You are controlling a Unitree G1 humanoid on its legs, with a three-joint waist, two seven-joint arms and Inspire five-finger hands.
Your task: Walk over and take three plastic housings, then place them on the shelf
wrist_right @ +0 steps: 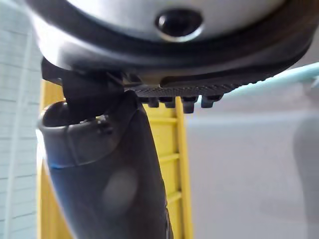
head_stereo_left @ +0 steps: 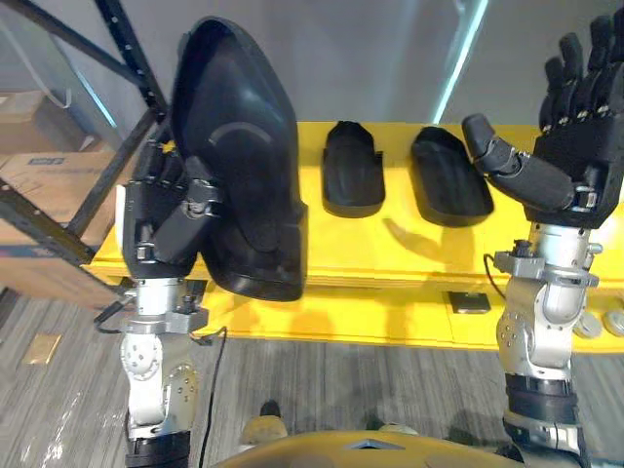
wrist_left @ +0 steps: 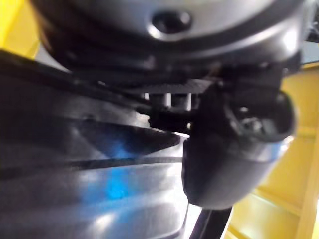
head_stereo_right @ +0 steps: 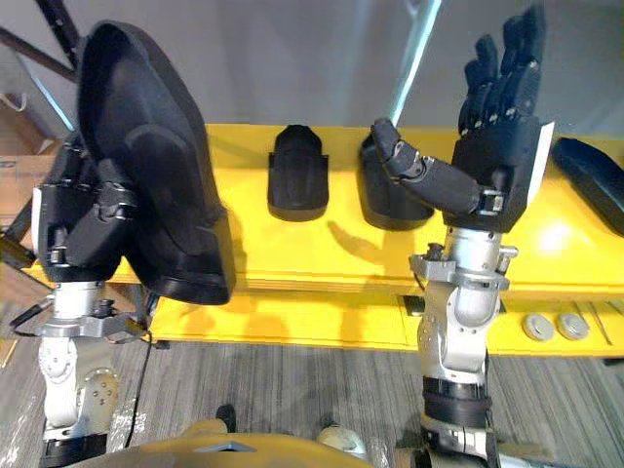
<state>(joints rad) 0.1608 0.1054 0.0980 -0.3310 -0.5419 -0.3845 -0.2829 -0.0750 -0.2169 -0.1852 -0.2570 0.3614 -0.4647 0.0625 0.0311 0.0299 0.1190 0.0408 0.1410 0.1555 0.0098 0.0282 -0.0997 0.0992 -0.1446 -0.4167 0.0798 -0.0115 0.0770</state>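
My left hand (head_stereo_left: 166,210) is shut on a large black plastic housing (head_stereo_left: 239,156), which it holds upright in front of the yellow table (head_stereo_left: 390,253); its thumb presses the hollow inner side. In the left wrist view the same housing (wrist_left: 84,169) shows close against the thumb (wrist_left: 234,149). Two smaller black housings lie on the table, one in the middle (head_stereo_left: 351,168) and one to its right (head_stereo_left: 450,175). My right hand (head_stereo_left: 570,146) is raised above the table's right part, open, with straight fingers and nothing in it.
A dark metal rack (head_stereo_left: 107,107) with cardboard boxes (head_stereo_left: 44,185) stands at the left. Another black part (head_stereo_right: 593,180) lies at the table's far right. Small round discs (head_stereo_right: 554,326) and a dark block (head_stereo_left: 470,302) rest on the table's lower ledge.
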